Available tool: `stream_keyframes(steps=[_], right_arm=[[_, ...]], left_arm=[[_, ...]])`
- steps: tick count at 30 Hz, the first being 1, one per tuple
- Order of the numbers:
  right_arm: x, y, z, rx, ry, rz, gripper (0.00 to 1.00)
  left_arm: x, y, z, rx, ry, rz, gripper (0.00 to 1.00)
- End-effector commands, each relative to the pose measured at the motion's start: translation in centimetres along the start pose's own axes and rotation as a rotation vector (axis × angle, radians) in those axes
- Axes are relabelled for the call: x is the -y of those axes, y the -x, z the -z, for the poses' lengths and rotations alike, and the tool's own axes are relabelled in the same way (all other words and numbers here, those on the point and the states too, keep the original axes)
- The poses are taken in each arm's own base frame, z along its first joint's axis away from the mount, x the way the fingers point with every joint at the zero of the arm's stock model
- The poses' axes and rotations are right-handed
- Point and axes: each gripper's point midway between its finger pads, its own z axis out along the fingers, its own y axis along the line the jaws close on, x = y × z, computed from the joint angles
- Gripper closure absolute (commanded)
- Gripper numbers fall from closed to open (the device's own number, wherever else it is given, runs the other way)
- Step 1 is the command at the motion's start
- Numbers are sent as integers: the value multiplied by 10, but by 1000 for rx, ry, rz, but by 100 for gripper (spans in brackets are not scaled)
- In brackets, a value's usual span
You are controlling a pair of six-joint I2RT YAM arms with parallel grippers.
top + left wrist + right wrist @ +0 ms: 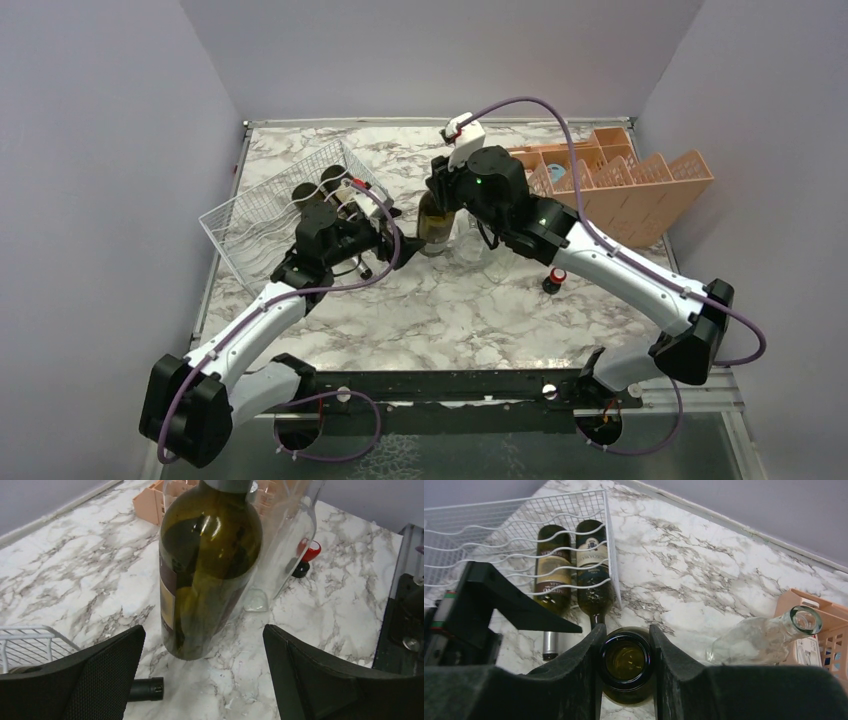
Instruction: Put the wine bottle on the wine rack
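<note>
The dark green wine bottle [434, 228] stands on the marble table, between the two arms. My right gripper [627, 630] reaches in from the side and is shut on its neck, one finger pressed on each side of the open mouth [626, 660]. My left gripper [204, 630] is open, just left of the bottle [210, 565], its fingers apart from the glass and wider than the base. The white wire wine rack [262, 212] lies at the back left, behind the left gripper, with two dark bottles [555, 565] side by side in its cradles.
A clear glass bottle [759, 637] stands just right of the wine bottle, near the orange divided crate [620, 180] at the back right. A small black stopper with a red top [553, 280] stands in front of the right arm. Grey walls enclose the table.
</note>
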Motion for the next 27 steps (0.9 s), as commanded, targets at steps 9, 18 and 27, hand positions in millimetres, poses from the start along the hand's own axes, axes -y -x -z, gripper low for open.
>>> stream_keyframes(steps=[9, 18, 27], right_arm=[[-16, 98, 54, 253, 162, -174, 99], [-18, 117, 73, 300, 210, -208, 99], [-14, 125, 92, 335, 225, -225, 99]], left_arm=[[-8, 8, -31, 116, 48, -107, 1], [21, -7, -43, 125, -94, -294, 1], [26, -2, -45, 190, -103, -346, 12]])
